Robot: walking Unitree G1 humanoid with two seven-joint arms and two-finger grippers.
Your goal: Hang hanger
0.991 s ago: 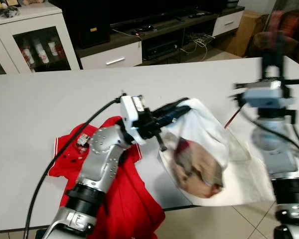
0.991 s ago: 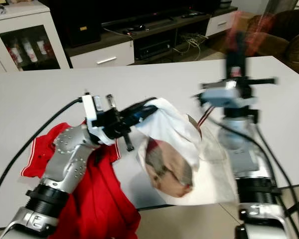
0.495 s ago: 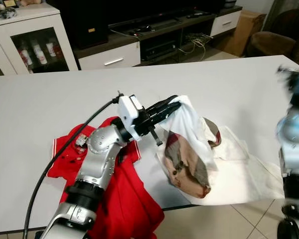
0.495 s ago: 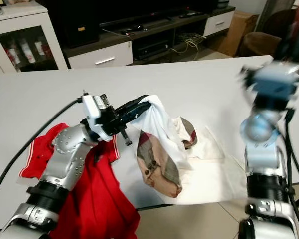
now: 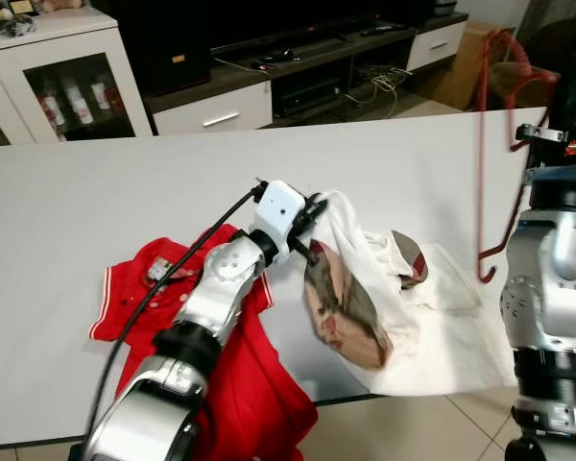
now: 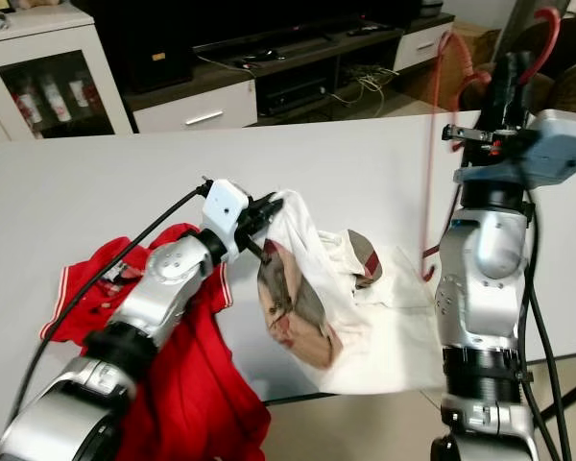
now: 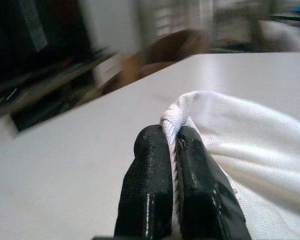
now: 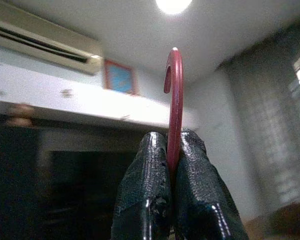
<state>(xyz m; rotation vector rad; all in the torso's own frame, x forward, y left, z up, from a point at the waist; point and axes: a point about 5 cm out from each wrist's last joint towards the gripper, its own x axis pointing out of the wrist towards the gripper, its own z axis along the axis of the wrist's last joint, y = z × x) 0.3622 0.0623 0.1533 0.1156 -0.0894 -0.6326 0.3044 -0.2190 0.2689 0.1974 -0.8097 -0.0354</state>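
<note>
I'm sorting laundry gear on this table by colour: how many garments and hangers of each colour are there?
Red: 2, the red polo shirt and the red hanger held up by the right gripper.
White: 1, the white shirt, its edge pinched by the left gripper.
Total: 3

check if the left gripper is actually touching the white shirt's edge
Touching. The left wrist view shows the left gripper with its two black fingers shut on the ribbed edge of the white shirt, with the fabric pinched between them.
</note>
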